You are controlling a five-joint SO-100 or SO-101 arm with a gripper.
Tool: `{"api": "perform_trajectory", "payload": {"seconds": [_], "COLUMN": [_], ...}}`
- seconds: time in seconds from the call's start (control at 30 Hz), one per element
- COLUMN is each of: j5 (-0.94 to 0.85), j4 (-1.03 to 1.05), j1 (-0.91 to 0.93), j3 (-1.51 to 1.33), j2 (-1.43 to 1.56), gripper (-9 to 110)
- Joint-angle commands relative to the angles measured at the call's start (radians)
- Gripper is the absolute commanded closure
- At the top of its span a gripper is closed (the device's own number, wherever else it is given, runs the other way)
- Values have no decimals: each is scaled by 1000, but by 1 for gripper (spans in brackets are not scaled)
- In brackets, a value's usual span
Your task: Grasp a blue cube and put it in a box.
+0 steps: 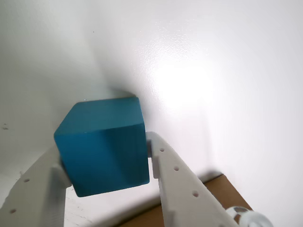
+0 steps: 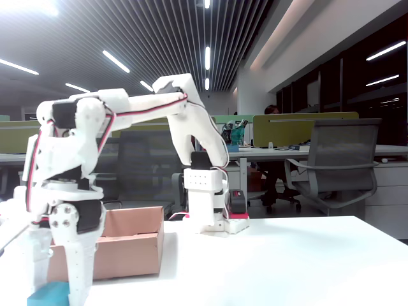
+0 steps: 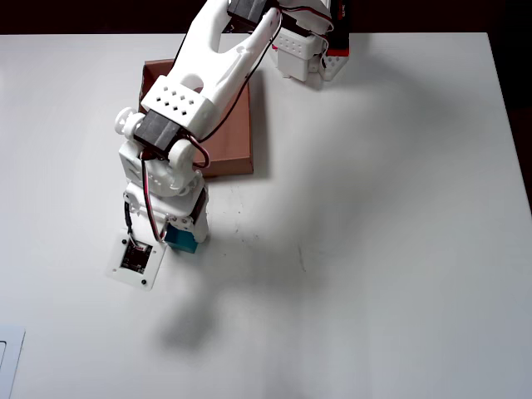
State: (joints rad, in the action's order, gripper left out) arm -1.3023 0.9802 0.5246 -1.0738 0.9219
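In the wrist view the small solid turquoise-blue cube point(image 1: 102, 146) fills the left-centre, sitting between the two white perforated plastic fingers point(image 1: 182, 187) of the gripper point(image 1: 106, 163); the left finger touches the cube's lower left edge and the right one lies against its right face, so the claw is pinching the cube, though both fingers are cut off by the bottom edge. Behind it is the plain white table point(image 1: 213, 71), washed out by a bright glare, and at the lower right a corner of the tan-brown cardboard box point(image 1: 222, 189) pokes in, with a blurred round part beside it too close to make out. In the fixed view the cube point(image 2: 48, 294) shows only as a turquoise sliver at the bottom left, half hidden by the white gripper point(image 2: 54, 280) and cropped by the frame, so whether it rests on the table point(image 2: 287, 261) cannot be told there; the open-topped box point(image 2: 131, 245) stands just behind and to the right, its left part hidden by the arm point(image 2: 146, 102). In the overhead view the cube point(image 3: 181, 240) is mostly covered by the gripper point(image 3: 170, 241) (only one corner peeks out), nearer the camera than the box point(image 3: 229, 141), whose left half lies under the arm point(image 3: 208, 66). At the near left corner a pale flat object point(image 3: 8, 357) is cut off and unclear.
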Motion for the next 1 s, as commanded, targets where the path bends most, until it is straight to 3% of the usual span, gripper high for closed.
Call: {"api": "perform_trajectory", "payload": {"seconds": [0.0,0.97], "j5": [3,118], "j4": [-12,124], "j1": [-9,0], "j3": [9,-15], "j2": [17,313], "gripper": [90,92]}}
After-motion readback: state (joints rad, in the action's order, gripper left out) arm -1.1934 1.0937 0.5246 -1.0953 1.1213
